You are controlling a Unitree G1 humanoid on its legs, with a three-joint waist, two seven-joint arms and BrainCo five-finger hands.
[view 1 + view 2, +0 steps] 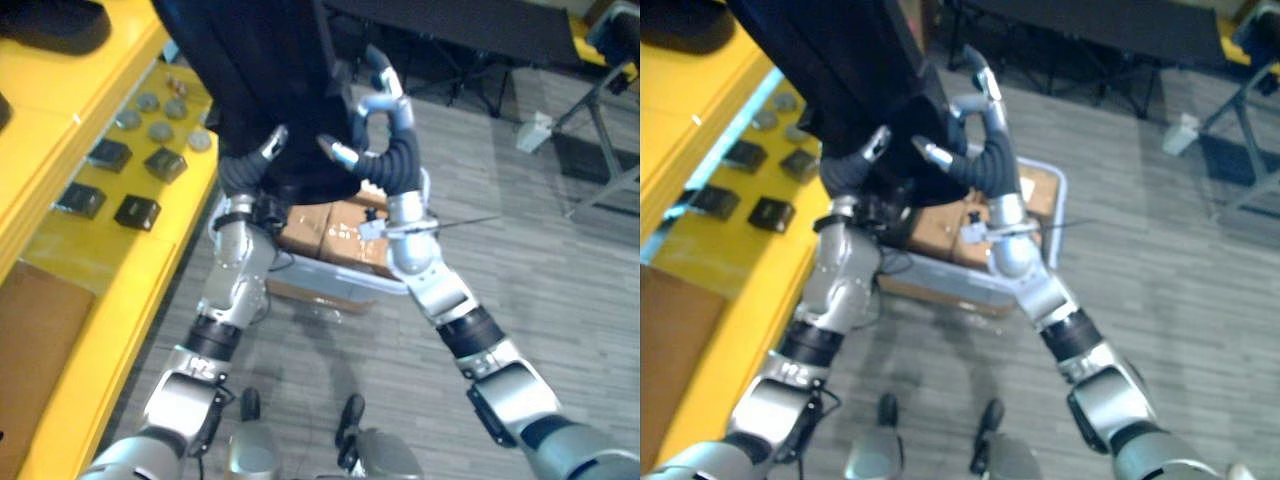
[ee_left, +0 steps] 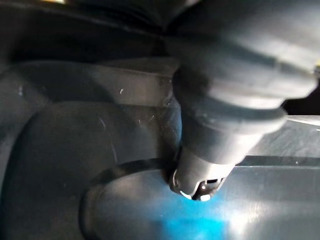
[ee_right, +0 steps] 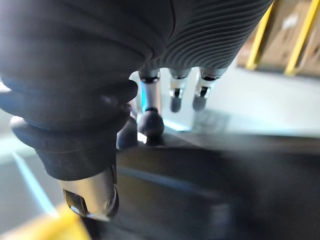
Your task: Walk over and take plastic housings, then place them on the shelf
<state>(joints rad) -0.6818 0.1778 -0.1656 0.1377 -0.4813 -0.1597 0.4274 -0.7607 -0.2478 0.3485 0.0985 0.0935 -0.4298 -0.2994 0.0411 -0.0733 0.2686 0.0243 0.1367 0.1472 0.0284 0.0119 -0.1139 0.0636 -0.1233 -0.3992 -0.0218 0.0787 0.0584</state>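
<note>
The large dark plastic housing (image 1: pixel 250 70) is raised close before the head, clamped between both hands above the grey floor (image 1: pixel 560 290); the right hand (image 1: pixel 393 125) grips its right edge, fingers (image 1: pixel 385 82) curled over and thumb (image 1: pixel 338 152) pressed to its face; the left hand (image 1: pixel 243 172) meets its lower left edge, how it grips I cannot tell; under the arms a pale crate (image 1: pixel 1060 200) holds cardboard boxes (image 1: pixel 330 235); to the left a yellow shelf (image 1: pixel 100 300) carries small black parts (image 1: pixel 137 211) and grey discs (image 1: pixel 160 131).
</note>
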